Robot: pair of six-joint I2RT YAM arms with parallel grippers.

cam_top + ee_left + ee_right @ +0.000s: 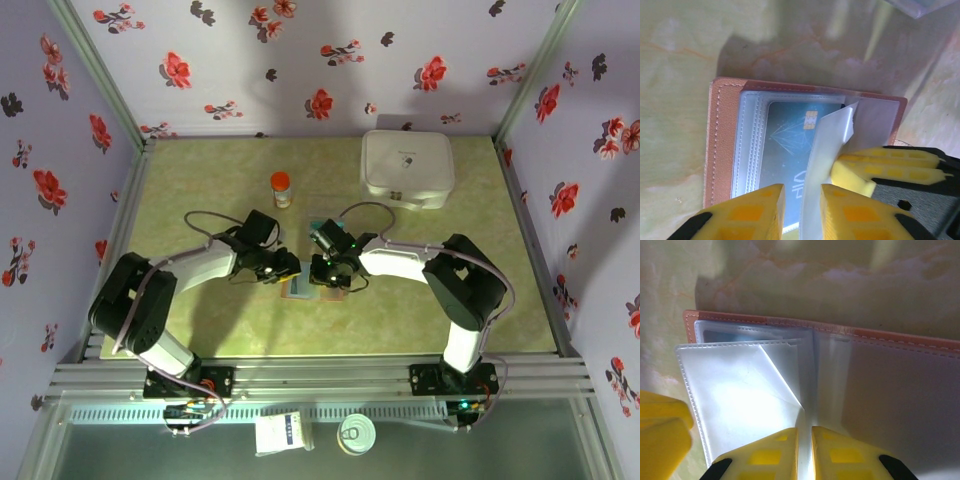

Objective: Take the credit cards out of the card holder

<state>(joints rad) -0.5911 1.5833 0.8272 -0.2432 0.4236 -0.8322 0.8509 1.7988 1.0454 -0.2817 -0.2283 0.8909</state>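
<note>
Left gripper (pixel 802 196) hangs over the card holder (pixel 720 145) with its yellow fingers slightly parted and clamping nothing; a strip of the clear sleeve leaf (pixel 832 140) runs down through the gap. Right gripper (pixel 805 437) is pinched tight on that same leaf, which curls up off the pocket beneath it. The holder lies open and flat on the green marbled table (pixel 200 180), mid-table between the two arms. A teal credit card (pixel 785 145) sits inside a transparent pocket with its gold chip (pixel 811 120) showing. Pale letters run sideways along the card, partly hidden by a finger and not legible in full. A white rounded case (pixel 407 168) at the far right bears a dark mark too small to read.
</note>
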